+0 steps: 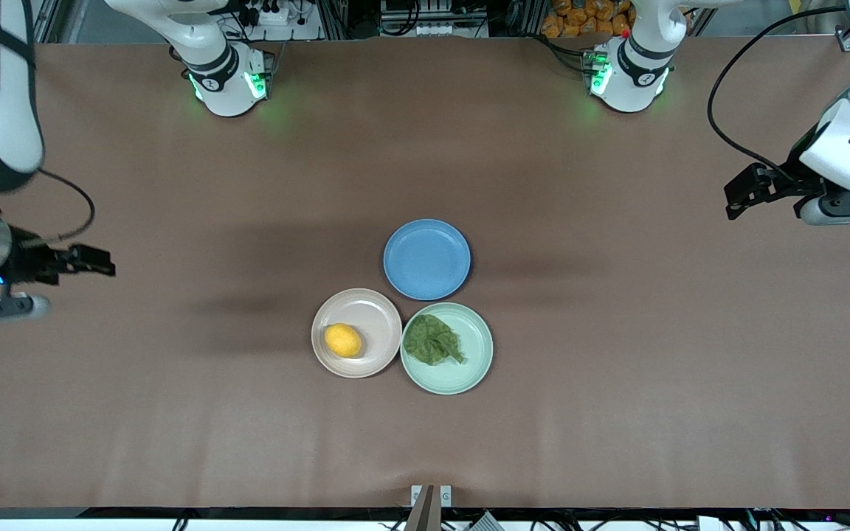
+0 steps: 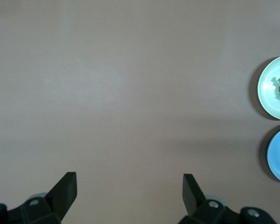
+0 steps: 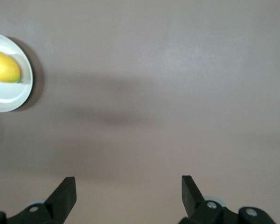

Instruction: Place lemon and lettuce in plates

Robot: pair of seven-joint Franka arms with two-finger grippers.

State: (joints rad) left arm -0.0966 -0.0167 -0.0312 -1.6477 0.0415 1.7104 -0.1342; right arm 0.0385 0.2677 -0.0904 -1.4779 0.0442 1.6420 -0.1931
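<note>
With both items already lying in plates, the task is being judged as done; no placing step is being left in hand, and nothing more is being called for than getting both arms parked clear.

Lemon point(image 1: 343, 340) is being seen in the beige-pink plate point(image 1: 373, 306), sitting off-centre toward about 8 o'clock of that plate in the front view. It is small, oval, bright yellow, dimpled, much smaller than the plate.

Lettuce point(image 1: 432, 339) is being seen in the mint green plate point(image 1: 469, 372), lying toward 10 o'clock of it, fully inside the rim. It is one dark green wrinkly leaf, ragged edge, flat.

These two plates are being seen touching or just beside each other. Blue plate point(image 1: 426, 259) is sitting at 12 o'clock of the pair, farther from the front camera, with nothing seen in it.

Left gripper point(image 1: 746, 193) is being held over the brown table point(image 1: 617, 413) at the left arm's end, well apart from the plates, jaws spread wide, nothing between them.

Right gripper point(image 1: 93, 261) is being held over bare table at the right arm's end, likewise spread wide and holding nothing.

Left arm is being read as waiting, right arm as still drawing back from the plates.
</note>
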